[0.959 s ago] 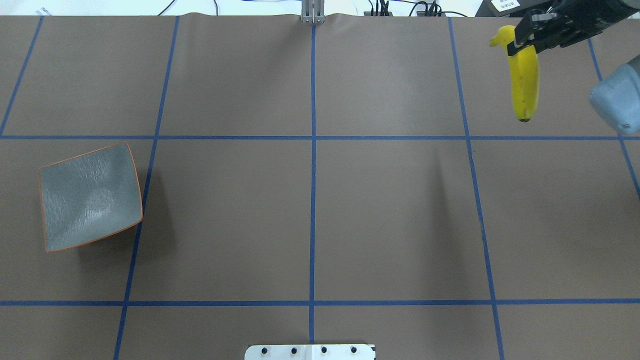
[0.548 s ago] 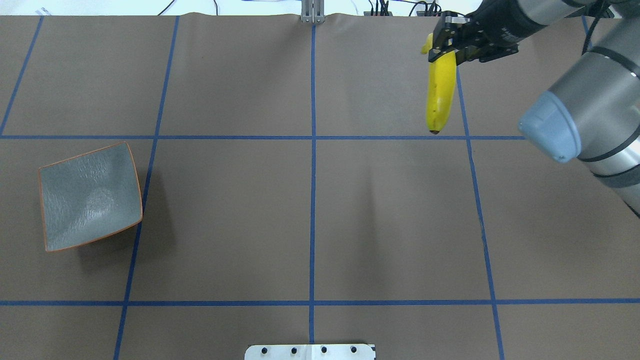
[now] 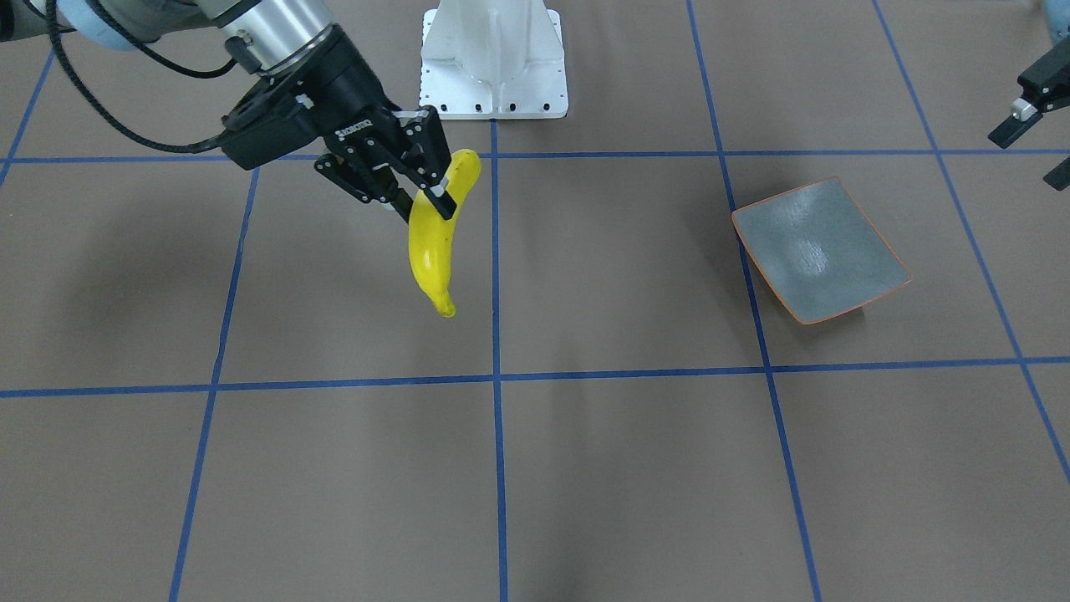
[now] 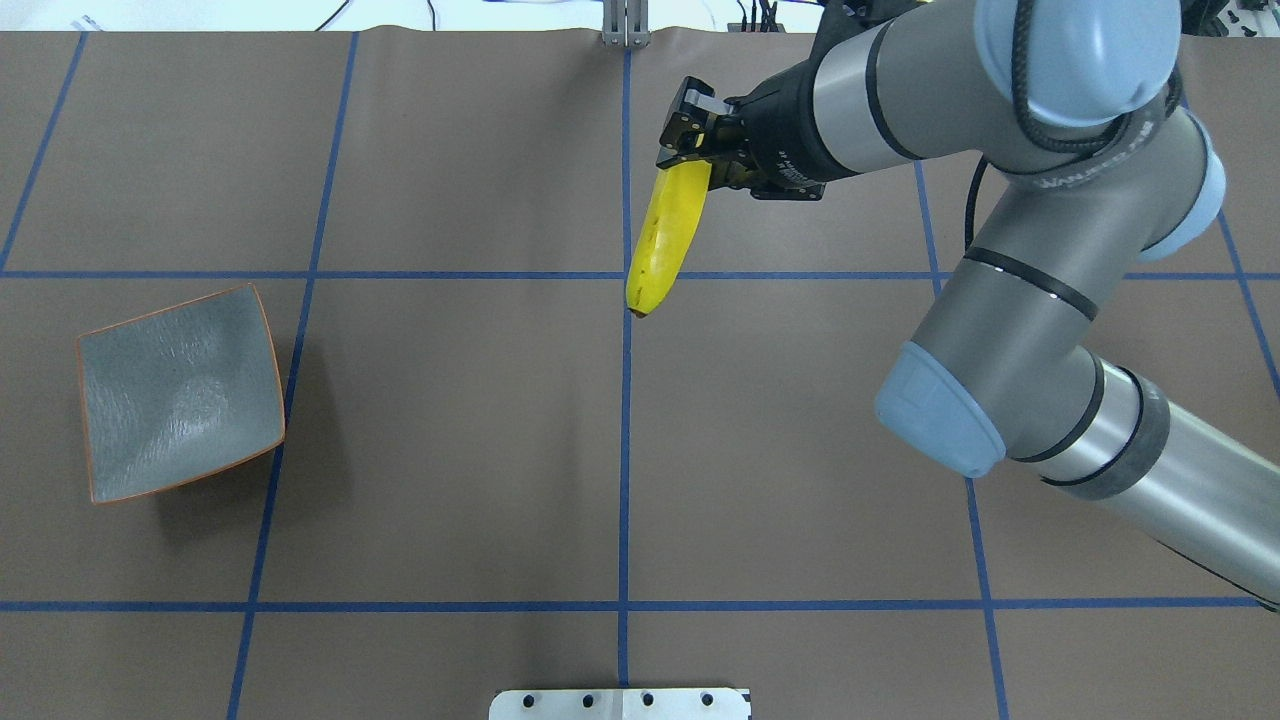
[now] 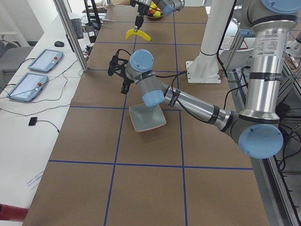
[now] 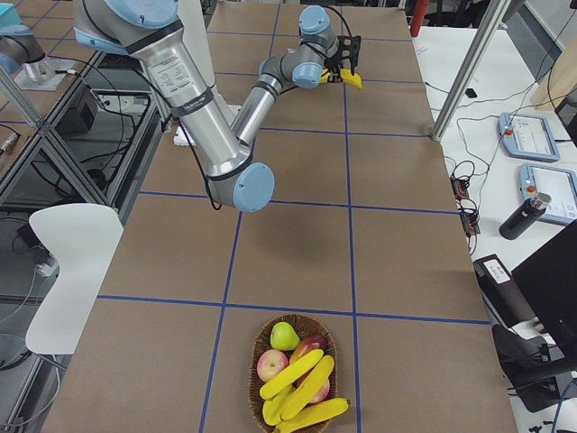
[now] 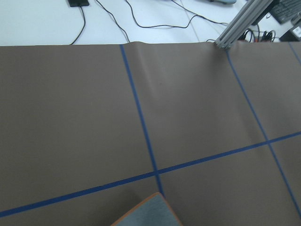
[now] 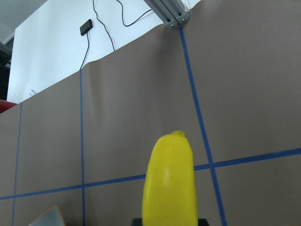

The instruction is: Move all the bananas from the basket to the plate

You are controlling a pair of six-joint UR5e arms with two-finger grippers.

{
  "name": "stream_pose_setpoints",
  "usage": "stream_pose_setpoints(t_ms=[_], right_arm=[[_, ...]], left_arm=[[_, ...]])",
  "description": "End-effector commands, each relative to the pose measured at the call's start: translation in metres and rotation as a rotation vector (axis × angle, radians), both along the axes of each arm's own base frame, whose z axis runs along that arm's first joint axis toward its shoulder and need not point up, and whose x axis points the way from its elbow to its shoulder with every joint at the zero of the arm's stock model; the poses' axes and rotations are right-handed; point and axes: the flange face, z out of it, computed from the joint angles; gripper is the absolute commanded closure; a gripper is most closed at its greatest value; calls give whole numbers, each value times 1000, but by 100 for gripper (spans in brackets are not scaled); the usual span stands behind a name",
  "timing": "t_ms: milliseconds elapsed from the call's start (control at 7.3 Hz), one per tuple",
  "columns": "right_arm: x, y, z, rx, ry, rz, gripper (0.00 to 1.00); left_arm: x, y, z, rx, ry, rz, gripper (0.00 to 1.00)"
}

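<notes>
One banana of the five we can count is out of the basket and none lies on the plate. We judge the job as one carry under way, with nothing delivered.

Front-facing view: the right claw [image 3: 430, 201] is clamped on the upper end of a bright yellow, curved banana [image 3: 430, 255], which hangs below it, clear of the brown paper-covered table [image 3: 627, 468]. The square, speckled grey-green plate with a thin orange rim [image 3: 823, 251] sits well apart from that claw, across the centre line, and holds nothing. The left claw [image 3: 1021, 161] shows at the frame's edge, its fingers spread with nothing between them.

Overhead view: the banana [image 4: 665, 235] dangles from the right claw [image 4: 695, 160] over the middle line. The plate [image 4: 180, 390] lies far off on the side the claw points toward.

Left-end view: the left claw hovers near the plate, above its far edge as far as we can tell.

Right-end view: the round woven wicker basket [image 6: 255, 356] stands far in front of the right claw. It holds four more yellow bananas [image 6: 297, 374] along with a green apple [image 6: 285, 336] and red apples [image 6: 273, 363].

Left wrist view: only a corner of the plate shows, below the left claw.

Right wrist view: the banana fills the lower frame, and the plate's corner is at the bottom edge.

What is left, in our judgement, is to finish this carry and then make four more trips.
</notes>
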Motion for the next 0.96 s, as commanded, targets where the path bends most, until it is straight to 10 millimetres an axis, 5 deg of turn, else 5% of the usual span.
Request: stream_pose_setpoints(t_ms=[0,137,411,822], right_arm=[[-13,13,-20,2,-37,16,100],[-13,13,-21,4,-39,16,100],[-12,14,-29,11,-49,14,100],[-19,22,-42,28,-66,-8,100]], left_arm=[[70,-6,-60,-51,89,-34,0],[105,-4,-68,-46,88,15,0],[162,0,-131,-10,110,148,0],[219,21,-181,80,155,274,0]])
